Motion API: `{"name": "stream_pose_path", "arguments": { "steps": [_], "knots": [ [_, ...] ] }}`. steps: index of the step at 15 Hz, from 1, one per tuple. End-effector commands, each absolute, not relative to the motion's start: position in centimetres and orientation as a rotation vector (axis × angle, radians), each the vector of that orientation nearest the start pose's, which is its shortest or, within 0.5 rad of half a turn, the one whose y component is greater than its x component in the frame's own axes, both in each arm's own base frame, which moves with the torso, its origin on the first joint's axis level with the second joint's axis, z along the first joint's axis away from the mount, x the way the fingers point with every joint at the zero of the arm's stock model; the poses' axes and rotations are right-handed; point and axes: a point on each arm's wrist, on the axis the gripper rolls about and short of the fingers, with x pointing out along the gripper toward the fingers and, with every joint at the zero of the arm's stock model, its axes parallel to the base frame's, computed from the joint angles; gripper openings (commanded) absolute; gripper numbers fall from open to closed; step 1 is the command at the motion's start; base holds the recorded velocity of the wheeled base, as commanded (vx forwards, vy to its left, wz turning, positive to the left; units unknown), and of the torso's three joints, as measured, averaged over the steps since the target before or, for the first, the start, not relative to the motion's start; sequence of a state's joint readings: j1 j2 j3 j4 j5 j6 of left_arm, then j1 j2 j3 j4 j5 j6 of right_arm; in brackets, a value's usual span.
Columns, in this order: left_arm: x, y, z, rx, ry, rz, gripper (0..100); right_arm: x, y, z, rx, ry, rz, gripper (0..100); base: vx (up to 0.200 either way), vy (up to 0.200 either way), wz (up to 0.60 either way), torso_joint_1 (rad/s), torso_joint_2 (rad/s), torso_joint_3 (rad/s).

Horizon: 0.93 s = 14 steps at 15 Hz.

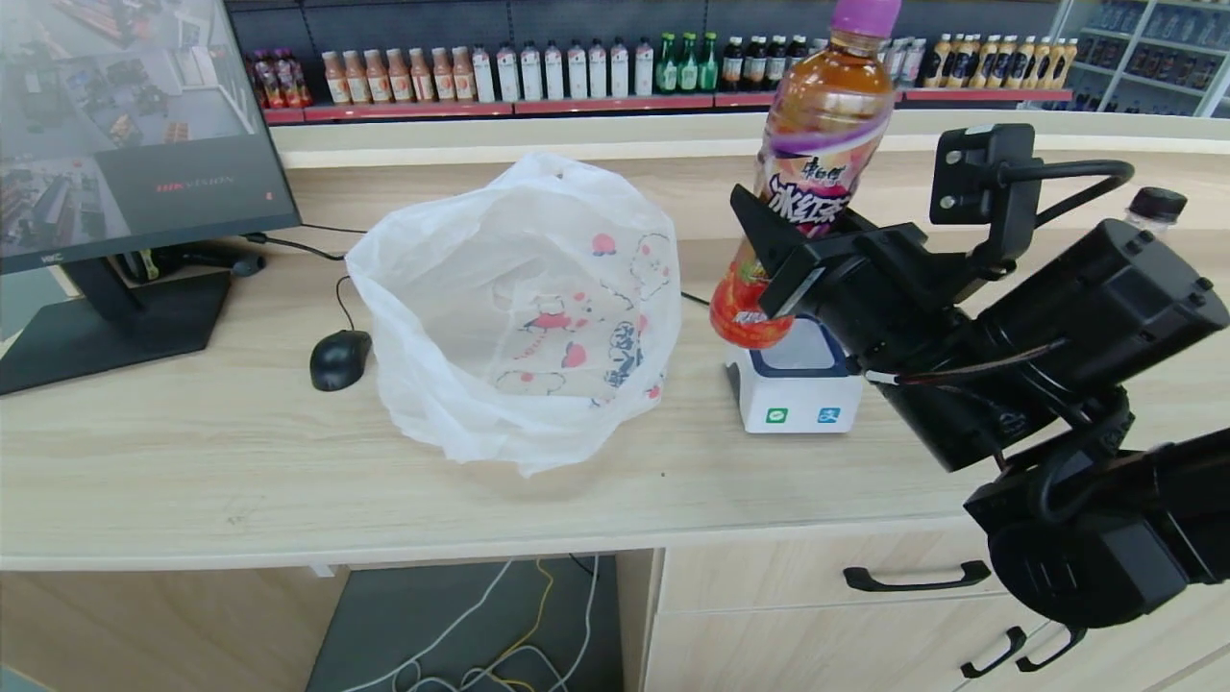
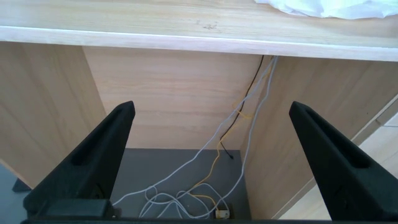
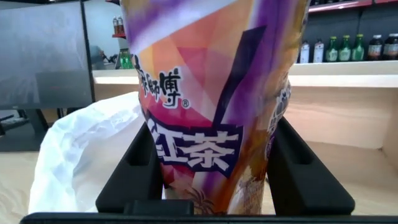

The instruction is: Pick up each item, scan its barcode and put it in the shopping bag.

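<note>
1. The shopping bag [image 1: 423,384] is thin, translucent white plastic film. It is crinkled and softly shiny, with red and dark printed figures.
2. The table [image 1: 192,461] is pale wood-grain board, matt and smooth, with a few small specks in front of the shopping bag.
3. The bottle [image 1: 826,115], right of the shopping bag, is clear plastic with a glossy printed sleeve and a smooth purple cap.
4. The right gripper [image 1: 769,255] on the bottle looks like matt black hard plastic, and the left gripper [image 2: 211,143] looks the same.
5. The scanner [image 1: 798,394], right of the shopping bag, is smooth white plastic with a glossy dark window on top.
6. The mouse [image 1: 339,359], left of the shopping bag, is black plastic with a faint sheen.
</note>
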<state>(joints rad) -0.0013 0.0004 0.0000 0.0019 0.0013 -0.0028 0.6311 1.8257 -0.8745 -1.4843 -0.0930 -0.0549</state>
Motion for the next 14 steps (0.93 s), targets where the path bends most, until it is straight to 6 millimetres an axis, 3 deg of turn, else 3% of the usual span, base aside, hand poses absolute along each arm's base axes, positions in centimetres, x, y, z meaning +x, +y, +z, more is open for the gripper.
{"name": "stream_pose_path", "arguments": {
  "steps": [1,11,14],
  "knots": [
    [-2.3,0.0,7.5,-0.003,0.002,0.002,100,26.6,19.2,24.4,0.139,-0.521,0.511,0,0.000,0.200,0.00,0.007,0.01,-0.002],
    [-2.3,0.0,7.5,-0.003,0.002,0.002,100,27.5,19.6,24.8,0.147,-0.545,0.499,0,0.000,0.200,0.00,0.001,0.00,0.003],
    [-2.3,0.0,7.5,-0.002,0.002,0.000,100,28.3,20.3,24.6,0.149,-0.551,0.500,0,0.000,0.000,0.00,0.000,0.00,0.000]
  ]
}}
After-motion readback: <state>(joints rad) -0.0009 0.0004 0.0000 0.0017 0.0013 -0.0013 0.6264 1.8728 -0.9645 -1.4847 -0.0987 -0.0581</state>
